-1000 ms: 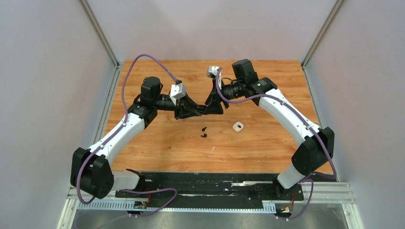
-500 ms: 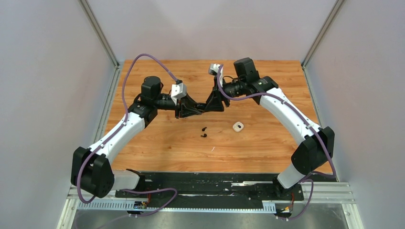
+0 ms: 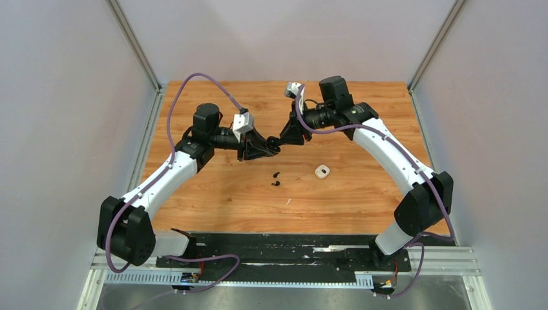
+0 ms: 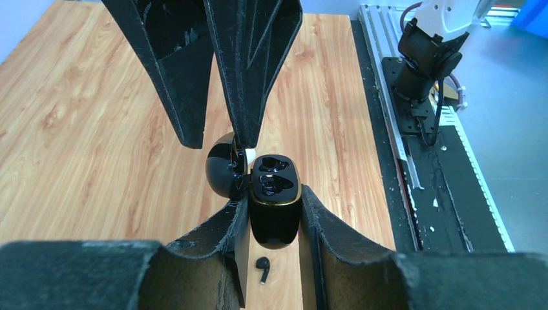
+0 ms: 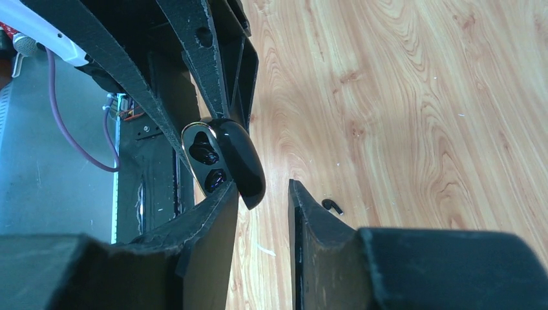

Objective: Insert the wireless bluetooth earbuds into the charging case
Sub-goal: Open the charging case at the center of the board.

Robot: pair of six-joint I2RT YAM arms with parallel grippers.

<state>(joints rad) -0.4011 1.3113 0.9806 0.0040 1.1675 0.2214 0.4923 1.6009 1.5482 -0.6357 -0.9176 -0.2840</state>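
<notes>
My left gripper (image 4: 274, 216) is shut on a glossy black charging case (image 4: 274, 194) with a gold rim, held above the table. Its lid (image 4: 223, 165) is open and both sockets look empty. My right gripper (image 5: 263, 194) is open, and the lid (image 5: 244, 165) lies against its left fingertip at the edge of the gap. A small white bit (image 4: 249, 155) shows at the hinge; I cannot tell what it is. Two black earbuds (image 3: 276, 174) (image 3: 276, 184) lie on the wood below; each wrist view shows one (image 4: 262, 265) (image 5: 332, 205). The two grippers meet in the top view (image 3: 278, 143).
A small white object with a dark centre (image 3: 322, 171) lies on the wooden table (image 3: 362, 200) right of the black earbuds. Grey walls stand on both sides. A black base rail (image 3: 284, 248) runs along the near edge.
My right gripper has shifted slightly toward the back and right, staying at the case lid. The left arm and the case have barely moved. The earbuds on the table have not moved.
</notes>
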